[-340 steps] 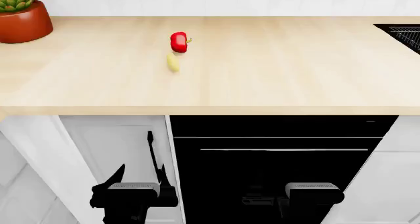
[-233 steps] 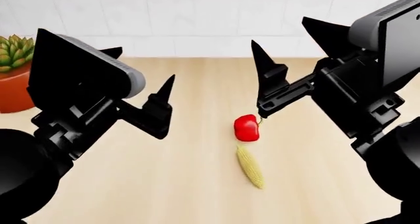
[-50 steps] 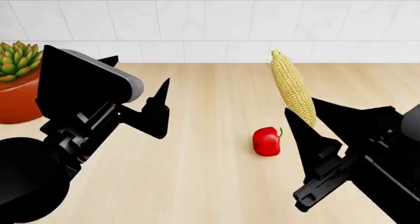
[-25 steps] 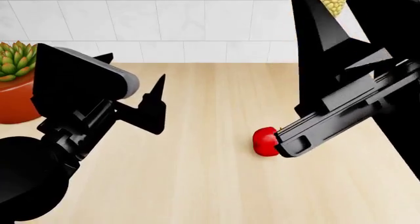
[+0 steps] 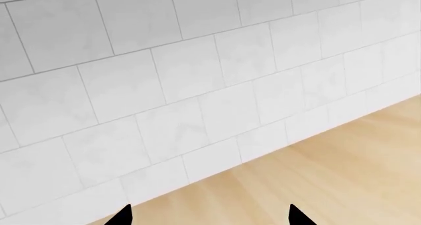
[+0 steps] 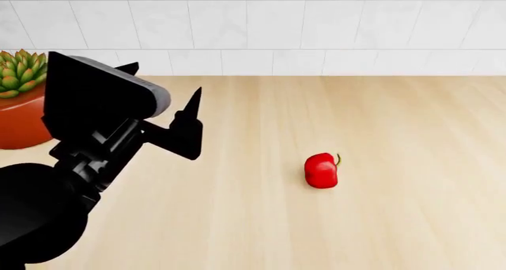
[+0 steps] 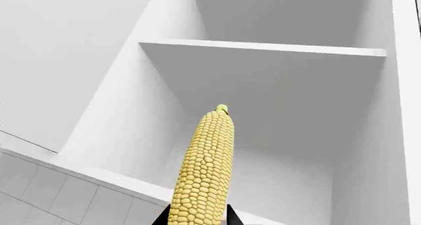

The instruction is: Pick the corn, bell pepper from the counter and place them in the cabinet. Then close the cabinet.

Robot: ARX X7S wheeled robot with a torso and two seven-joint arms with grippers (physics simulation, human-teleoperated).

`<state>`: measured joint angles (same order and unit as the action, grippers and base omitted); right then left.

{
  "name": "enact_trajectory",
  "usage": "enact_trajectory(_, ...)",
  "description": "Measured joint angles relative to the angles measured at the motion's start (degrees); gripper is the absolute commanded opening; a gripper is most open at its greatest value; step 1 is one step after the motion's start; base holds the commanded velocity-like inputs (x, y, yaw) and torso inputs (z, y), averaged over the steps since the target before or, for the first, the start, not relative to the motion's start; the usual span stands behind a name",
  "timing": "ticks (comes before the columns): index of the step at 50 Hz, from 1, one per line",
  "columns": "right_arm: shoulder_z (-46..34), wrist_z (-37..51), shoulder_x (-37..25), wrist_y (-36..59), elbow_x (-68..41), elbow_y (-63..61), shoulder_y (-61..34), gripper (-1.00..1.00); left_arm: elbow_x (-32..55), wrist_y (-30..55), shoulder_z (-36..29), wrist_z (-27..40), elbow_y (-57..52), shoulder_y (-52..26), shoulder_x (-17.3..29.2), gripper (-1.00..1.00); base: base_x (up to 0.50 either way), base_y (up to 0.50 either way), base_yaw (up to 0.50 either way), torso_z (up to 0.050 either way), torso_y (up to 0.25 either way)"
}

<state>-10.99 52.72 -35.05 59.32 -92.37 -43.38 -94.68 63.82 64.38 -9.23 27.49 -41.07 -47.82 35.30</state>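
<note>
The red bell pepper (image 6: 321, 170) lies alone on the beige counter (image 6: 237, 228) in the head view. My left gripper (image 6: 163, 83) hovers over the counter to the pepper's left, open with nothing between its fingers; in its wrist view the left gripper (image 5: 209, 216) faces the tiled wall. My right gripper (image 7: 195, 221) is out of the head view and is shut on the lower end of the corn (image 7: 204, 166). The yellow cob points up toward the open white cabinet (image 7: 118, 101), just below its shelf (image 7: 263, 48).
A red-orange pot with a green succulent (image 6: 20, 113) stands at the counter's far left. A white tiled wall (image 6: 269, 27) backs the counter. The cabinet's bottom edge (image 7: 112, 178) sits behind the corn.
The right arm rose out of the head view, carrying the corn up to the open cabinet. The pepper and the left arm stayed put.
</note>
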Motion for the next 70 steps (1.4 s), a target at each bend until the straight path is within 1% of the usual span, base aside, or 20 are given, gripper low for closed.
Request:
enact_trajectory(9,-3.2,-3.7,2.6,0.5,7.0,7.0,-4.9,-1.00,-0.6,-0.6,-0.6,-0.3,0.3,0.0,-0.1,1.00,0.00,0.00,0.00,0.000,0.000)
enact_trajectory(22,-8.9,-10.3,5.7,-0.3,17.6,16.6,-8.7,-1.00,-1.1,-1.2,-1.2,-0.6,0.8,-0.3,-0.2,1.00,0.00,0.00,0.00,0.000,0.000)
enact_trajectory(33,-10.3,-12.2,6.6,-1.2,20.2,18.1,-9.1,-1.00,-0.8,-1.4,-1.4,-0.5,0.8,-0.7,-0.2,1.00,0.00,0.00,0.00,0.000,0.000)
enact_trajectory(39,-12.0,-14.6,7.4,-2.3,23.3,21.3,-10.4,-1.00,-0.9,-1.5,-1.8,-0.6,0.7,-1.0,-0.3,1.00,0.00,0.00,0.00,0.000,0.000)
enact_trajectory(52,-16.2,-20.9,9.4,-5.8,31.7,32.5,-14.5,-1.00,-1.5,-2.1,-2.8,-0.9,1.0,-1.3,-0.6,1.00,0.00,0.00,0.00,0.000,0.000)
enact_trajectory(70,-19.7,-28.4,13.9,-8.0,37.8,52.5,-21.8,-1.00,-3.3,-3.6,-4.4,-1.9,1.8,-0.7,-0.8,1.00,0.00,0.00,0.00,0.000,0.000)
